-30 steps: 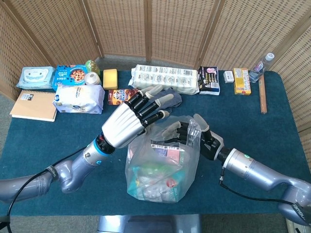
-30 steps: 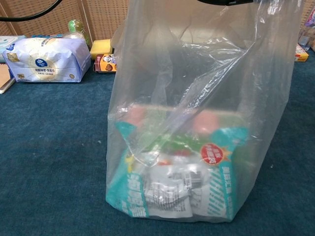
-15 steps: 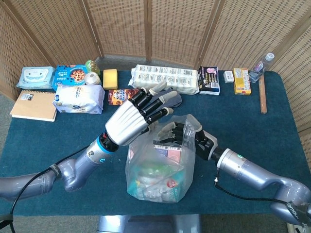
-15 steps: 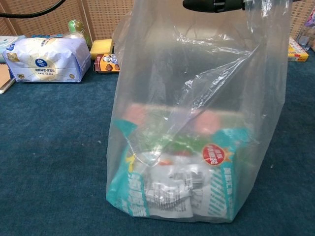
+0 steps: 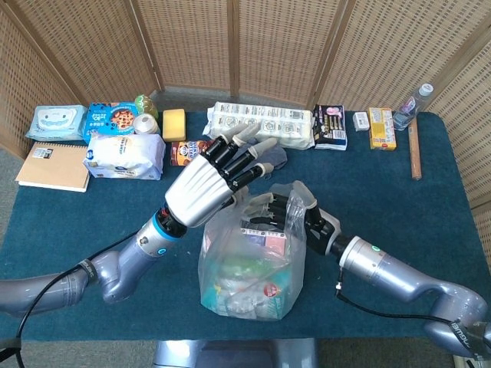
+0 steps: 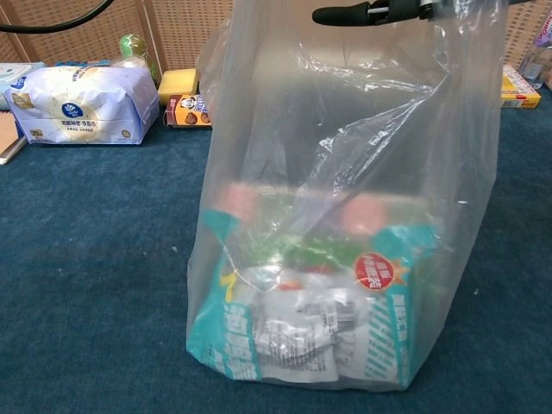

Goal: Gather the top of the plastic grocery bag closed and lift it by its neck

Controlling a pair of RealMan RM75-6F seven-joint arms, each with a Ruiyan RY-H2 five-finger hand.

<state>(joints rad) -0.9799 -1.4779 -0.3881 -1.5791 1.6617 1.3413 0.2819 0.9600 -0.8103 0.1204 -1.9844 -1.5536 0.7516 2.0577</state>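
Note:
The clear plastic grocery bag (image 5: 249, 272) stands upright near the table's front edge, full of packets, and fills the chest view (image 6: 345, 216). Its top is still wide. My right hand (image 5: 295, 216) reaches in from the right and holds the bag's right rim between its thumb and its dark fingers, which show through the plastic. One of those fingers (image 6: 371, 12) lies level across the bag's top in the chest view. My silver left hand (image 5: 205, 190) is over the bag's left rim with its fingers spread, holding the rim by its thumb.
Groceries line the back of the blue table: a white tissue pack (image 5: 123, 156), a notebook (image 5: 50, 165), a yellow sponge (image 5: 174, 123), a long white package (image 5: 261, 123), a yellow box (image 5: 381, 126), a bottle (image 5: 410, 106) and a wooden stick (image 5: 415, 153). Wicker screens stand behind.
My right hand has moved left, drawing the bag's right rim inward so the top is narrower. The left hand has drifted slightly up and right, still spread.

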